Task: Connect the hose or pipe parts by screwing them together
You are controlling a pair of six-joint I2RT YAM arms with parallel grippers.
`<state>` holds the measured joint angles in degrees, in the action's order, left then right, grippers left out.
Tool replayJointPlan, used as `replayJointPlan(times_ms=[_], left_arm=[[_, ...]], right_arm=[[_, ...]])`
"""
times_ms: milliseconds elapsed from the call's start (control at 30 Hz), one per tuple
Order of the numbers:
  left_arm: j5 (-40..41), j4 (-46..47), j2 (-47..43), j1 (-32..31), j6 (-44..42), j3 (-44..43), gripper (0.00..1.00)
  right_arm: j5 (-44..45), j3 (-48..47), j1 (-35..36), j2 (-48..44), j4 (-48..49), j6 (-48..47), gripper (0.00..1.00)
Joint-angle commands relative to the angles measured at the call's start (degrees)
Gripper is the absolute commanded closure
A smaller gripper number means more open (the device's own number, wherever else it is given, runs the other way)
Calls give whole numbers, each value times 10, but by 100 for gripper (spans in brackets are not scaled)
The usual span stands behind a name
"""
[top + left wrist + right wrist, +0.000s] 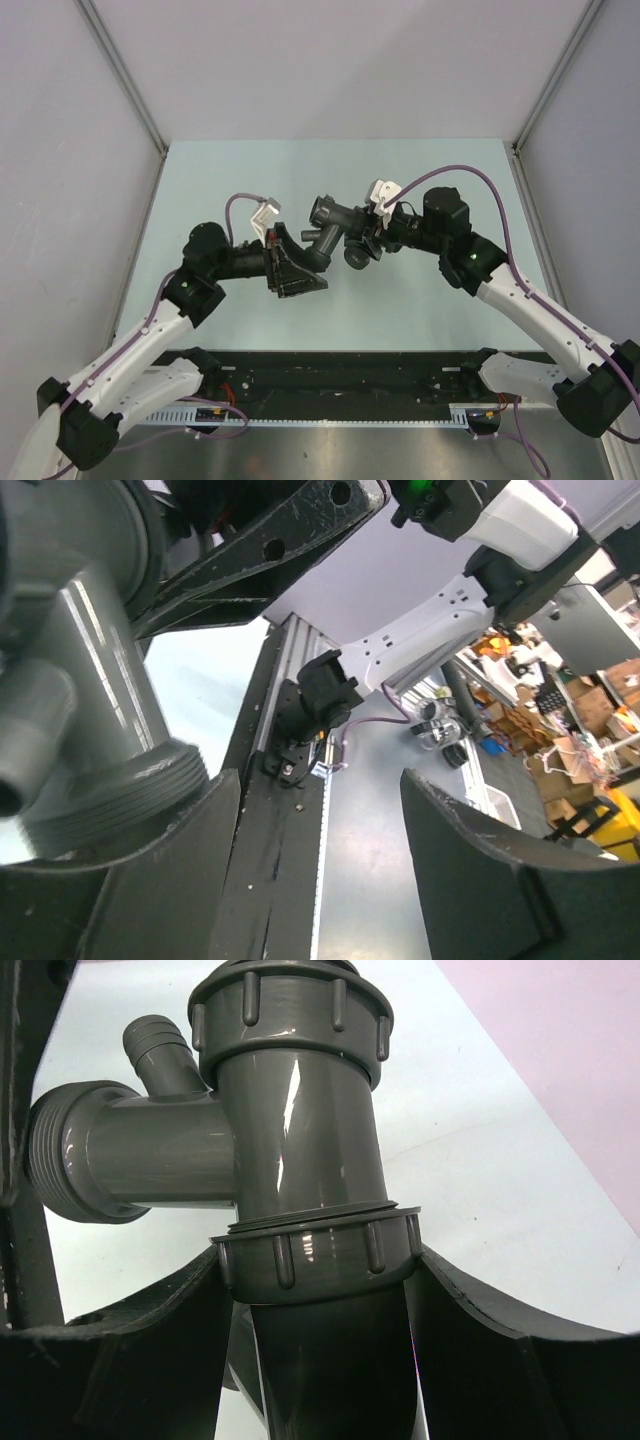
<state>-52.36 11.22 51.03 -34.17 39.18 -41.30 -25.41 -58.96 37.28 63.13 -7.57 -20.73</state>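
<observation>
Two pipe pieces, branched fitting [300, 1130] and tube [330, 1370], hung above the tabletop [420, 300], right hand [320, 1290] clamped at the tube's ribbed nut [315, 1260], left hand [315, 790] wide beside them; likely stiff, light, slick, so grip the ribs.

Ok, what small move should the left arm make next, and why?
Probably draw the left gripper slightly back from the branched fitting. Its jaws stand open, the threaded side port lying beside one finger, not between them. The right gripper is shut on the ribbed nut, which sits close under the fitting with a little thread still showing, so the joint may not be done.
</observation>
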Motion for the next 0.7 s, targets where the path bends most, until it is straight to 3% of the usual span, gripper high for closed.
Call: replayJointPlan(times_ms=[0,167,433,667], left_arm=[[71,-77,-60,23,-45,-19,28],[69,-87,-74,81,-56,-26,23],[35,-87,-16,83,-82,-83,20],[20,-86,21,64,-110,-89,26]], right_arm=[[-8,-29,-3,-28,8,-29,100],[-47,-29,-2,-38,-2,-30,100],[-74,-29,-2,-48,3,-11,100],[-87,-29,3,-41,26,16,100]])
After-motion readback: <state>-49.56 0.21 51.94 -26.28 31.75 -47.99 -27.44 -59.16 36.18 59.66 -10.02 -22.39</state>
